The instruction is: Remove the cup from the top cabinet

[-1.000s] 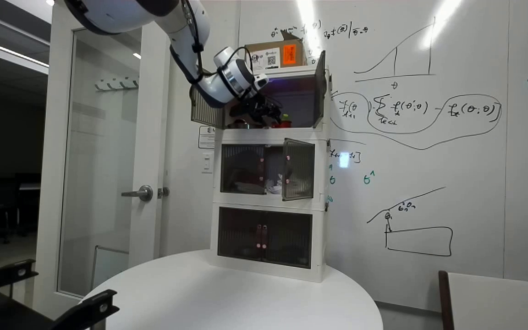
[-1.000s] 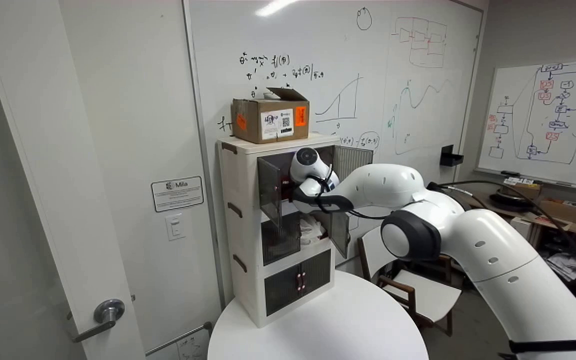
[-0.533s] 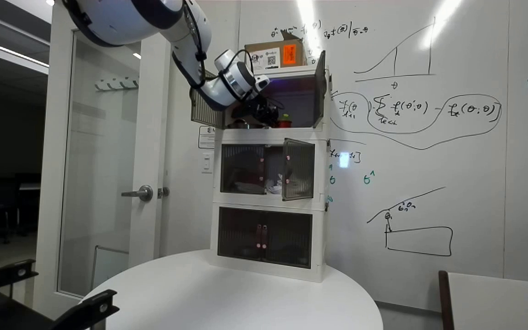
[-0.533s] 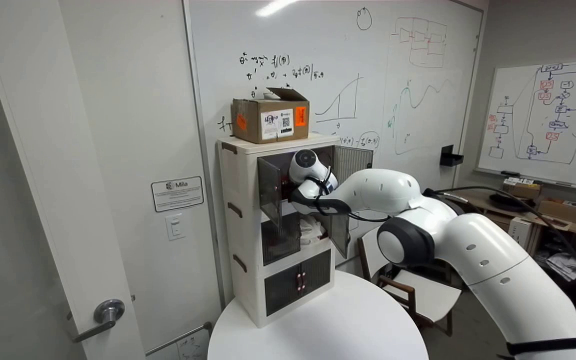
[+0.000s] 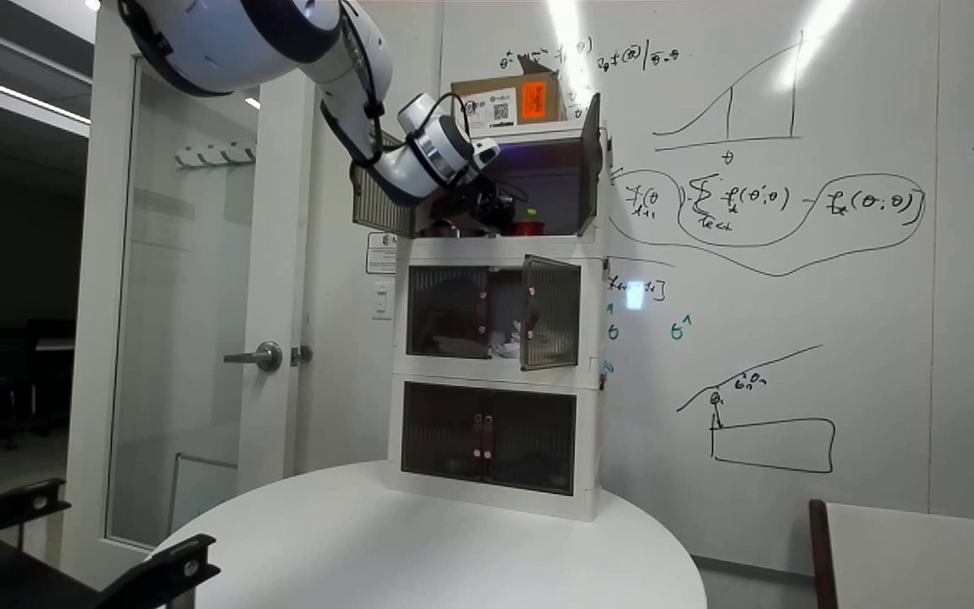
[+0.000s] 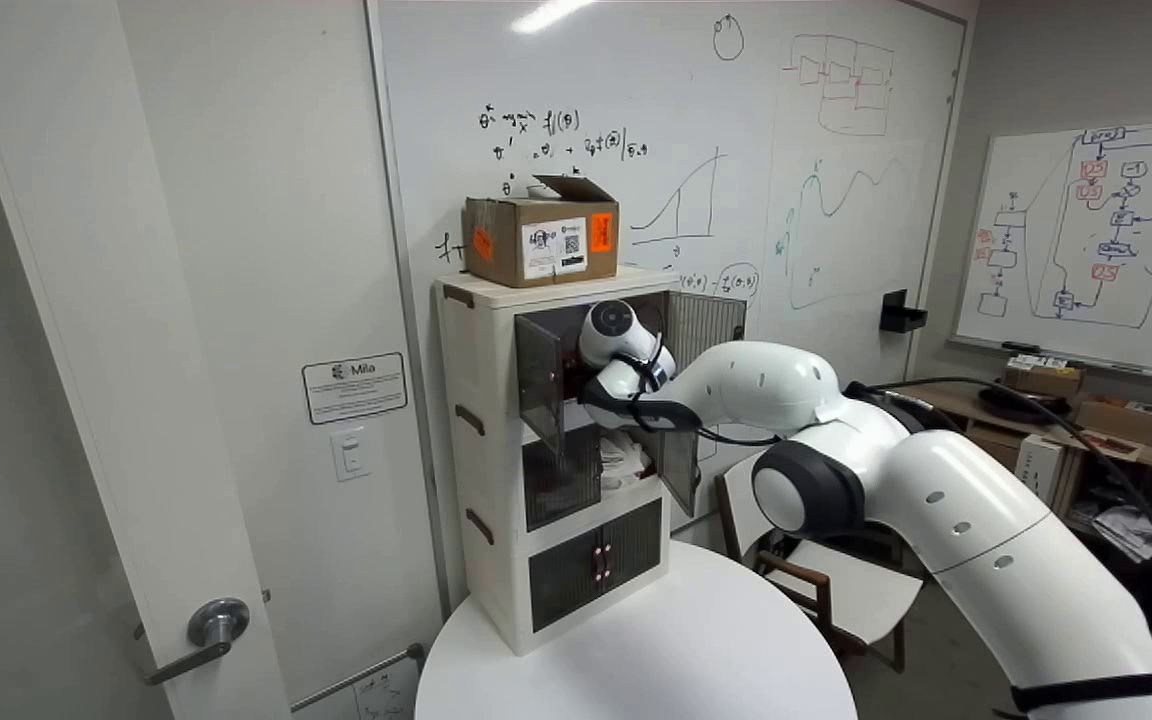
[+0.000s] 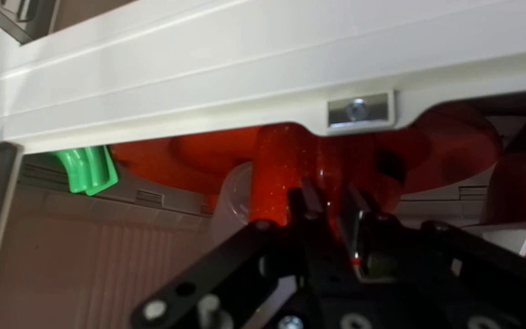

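In the wrist view the red cup [image 7: 270, 178] stands behind the white front lip [image 7: 190, 91] of the top cabinet [image 5: 550, 173]. My gripper [image 7: 329, 191] is shut with a narrow red strip, seemingly the cup's handle, between its fingers [image 7: 309, 201]. The cup's body is just left of them in this view; its lower part is covered by the jaws. In an exterior view the dark gripper [image 5: 506, 211] reaches into the compartment, with red showing right of it. The arm hides the gripper and cup in an exterior view where the wrist [image 6: 626, 345] blocks the doorway.
Red dishes [image 7: 450, 151], a green piece [image 7: 90, 169] and a translucent cup [image 7: 231, 201] crowd round the cup. Both top doors, right [image 5: 591, 169] and left [image 5: 381, 199], are swung out. A cardboard box [image 5: 500, 100] sits on the unit, which stands on a round white table [image 5: 470, 558].
My gripper's jaws have drawn together beside the red shape. The upper arm has sunk slightly, and the wrist has barely moved. More red shows right of the gripper now.
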Controlling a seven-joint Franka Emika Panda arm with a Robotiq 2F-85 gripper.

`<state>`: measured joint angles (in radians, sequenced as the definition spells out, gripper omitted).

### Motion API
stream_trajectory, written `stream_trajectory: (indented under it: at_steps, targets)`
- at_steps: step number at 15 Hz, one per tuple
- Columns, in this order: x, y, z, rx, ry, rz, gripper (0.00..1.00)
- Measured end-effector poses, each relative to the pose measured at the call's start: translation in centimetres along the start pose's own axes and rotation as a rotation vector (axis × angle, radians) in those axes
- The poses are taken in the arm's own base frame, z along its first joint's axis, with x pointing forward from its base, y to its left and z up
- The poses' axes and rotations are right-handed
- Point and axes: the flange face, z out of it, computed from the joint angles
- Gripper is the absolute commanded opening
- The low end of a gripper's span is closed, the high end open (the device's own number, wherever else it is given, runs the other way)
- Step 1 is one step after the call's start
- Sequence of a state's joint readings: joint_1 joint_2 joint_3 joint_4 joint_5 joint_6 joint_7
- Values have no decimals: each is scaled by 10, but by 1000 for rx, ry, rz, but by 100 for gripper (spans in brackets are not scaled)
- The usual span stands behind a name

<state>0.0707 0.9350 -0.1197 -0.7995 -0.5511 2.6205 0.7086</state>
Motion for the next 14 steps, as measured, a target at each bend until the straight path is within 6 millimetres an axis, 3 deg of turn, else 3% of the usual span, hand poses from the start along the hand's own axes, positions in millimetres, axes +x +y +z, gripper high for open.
stream_trajectory:
  at_steps: [5,14]
  targets:
    - [9,1,-8,2,11,-1,4]
    - [30,0,-45,-39,-9,-62,4]
